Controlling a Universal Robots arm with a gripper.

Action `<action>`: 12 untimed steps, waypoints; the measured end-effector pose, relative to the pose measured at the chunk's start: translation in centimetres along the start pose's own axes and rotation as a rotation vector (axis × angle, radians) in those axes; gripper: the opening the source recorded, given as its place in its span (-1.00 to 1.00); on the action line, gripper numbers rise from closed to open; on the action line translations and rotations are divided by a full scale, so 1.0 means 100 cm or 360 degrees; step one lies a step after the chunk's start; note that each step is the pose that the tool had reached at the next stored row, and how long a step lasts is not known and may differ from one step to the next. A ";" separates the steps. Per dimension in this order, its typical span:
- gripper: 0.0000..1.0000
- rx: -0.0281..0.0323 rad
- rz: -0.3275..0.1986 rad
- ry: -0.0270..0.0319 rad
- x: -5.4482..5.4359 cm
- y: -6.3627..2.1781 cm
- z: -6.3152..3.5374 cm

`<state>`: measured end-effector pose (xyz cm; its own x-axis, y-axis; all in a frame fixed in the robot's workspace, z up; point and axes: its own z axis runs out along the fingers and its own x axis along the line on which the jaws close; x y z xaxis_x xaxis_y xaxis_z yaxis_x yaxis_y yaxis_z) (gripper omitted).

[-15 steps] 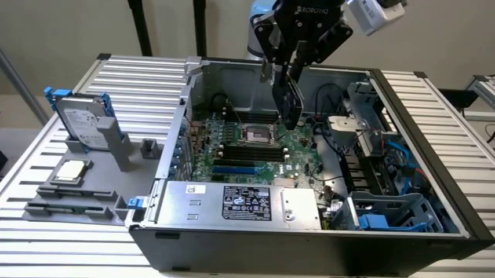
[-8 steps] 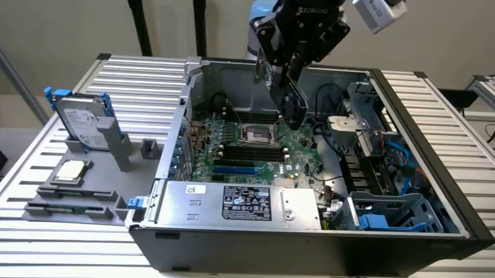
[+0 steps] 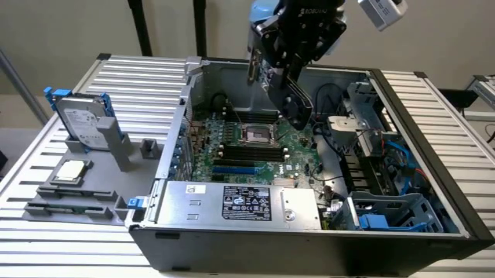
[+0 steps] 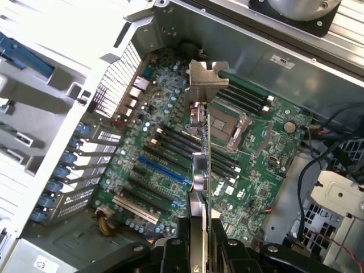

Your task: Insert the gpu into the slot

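Fingers (image 4: 181, 250) clamped on the gpu (image 4: 200, 170), which is held edge-on over the board's (image 4: 256, 193) middle, clear of the slot (image 4: 162, 170). If lowered askew, memory slots (image 4: 170, 142) or the socket (image 4: 236, 128) could be struck.

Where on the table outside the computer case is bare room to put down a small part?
Bare table slats run beside the case on the exterior view's right, and along the near edge before the grey fixtures. Those and the hard drive crowd the exterior view's left. Inside, the hand holds the gpu over the motherboard.
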<state>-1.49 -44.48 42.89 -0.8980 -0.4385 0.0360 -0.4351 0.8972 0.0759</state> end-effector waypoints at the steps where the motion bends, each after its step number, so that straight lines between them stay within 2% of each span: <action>1: -0.47 0.00013 -0.0029 0.00015 0.000 0.0000 0.0001; 8: -0.47 0.00109 -0.0232 0.00080 0.000 -0.0001 0.0006; 12: -0.47 0.00189 -0.0344 0.00044 0.000 -0.0001 0.0017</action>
<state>-1.49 -44.48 42.72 -0.7834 -0.6211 0.0228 -0.6185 0.7827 0.0704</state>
